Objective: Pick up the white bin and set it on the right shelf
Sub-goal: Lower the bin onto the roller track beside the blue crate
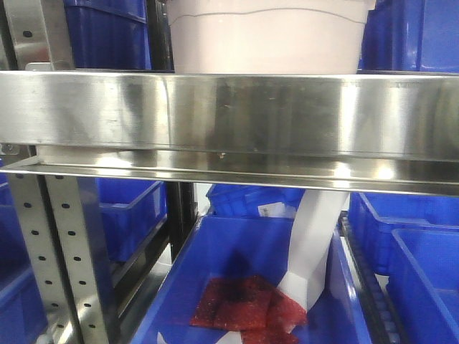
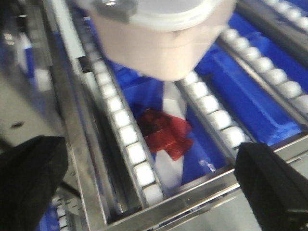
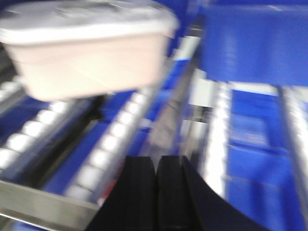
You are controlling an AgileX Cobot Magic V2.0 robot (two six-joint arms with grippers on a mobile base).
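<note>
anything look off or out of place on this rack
One thing: a long white paper strip slants down from under the steel front rail into the blue crate below, its lower part running under some red packets. It looks like loose litter. The white bin stands upright behind the rail, nothing spilled.

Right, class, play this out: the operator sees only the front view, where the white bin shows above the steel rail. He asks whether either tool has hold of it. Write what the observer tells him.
Observer: No. The left tool is open, fingers wide apart, clear of the white bin.
Operator: And the right one?
Observer: The right tool is shut on nothing, apart from the bin.
Operator: What carries the bin?
Observer: It appears to rest on rows of white rollers.
</note>
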